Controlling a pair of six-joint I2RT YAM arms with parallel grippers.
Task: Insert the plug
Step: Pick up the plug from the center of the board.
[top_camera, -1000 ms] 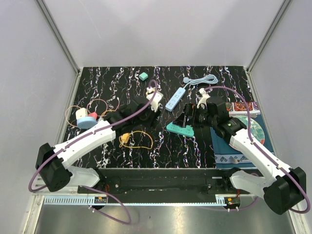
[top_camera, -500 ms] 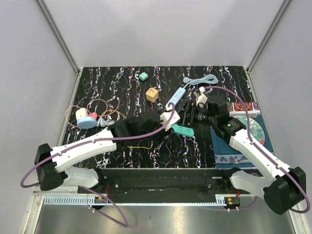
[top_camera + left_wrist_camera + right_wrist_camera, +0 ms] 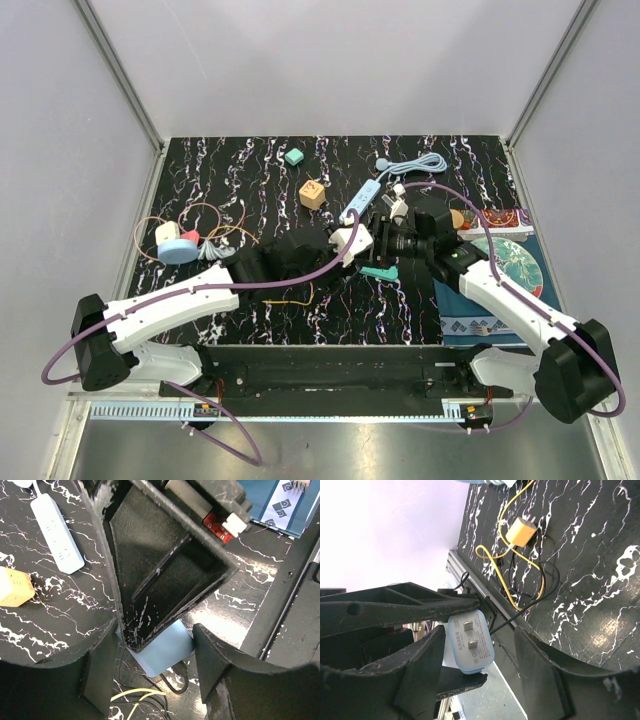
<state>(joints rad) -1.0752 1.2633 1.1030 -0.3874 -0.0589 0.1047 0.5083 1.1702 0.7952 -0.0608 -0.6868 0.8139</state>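
Right wrist view: blue plug [image 3: 470,647] aloft, clamped in left fingers [image 3: 395,607]; right fingers [image 3: 540,680] straddle it, not yet clenched. I should close squarely on its flanks, clear of the prongs [image 3: 468,626].

Only the lower corner of the plug [image 3: 161,652] shows in the left wrist view; a black finger [image 3: 165,565] covers the rest. The picture's left edge cuts off the wooden block [image 3: 12,585].

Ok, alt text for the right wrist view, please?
A light blue plug, two metal prongs facing the camera, sits clamped in the left gripper, with the right gripper open on either side of it. Beyond, a yellow plug lies on the black marbled table.
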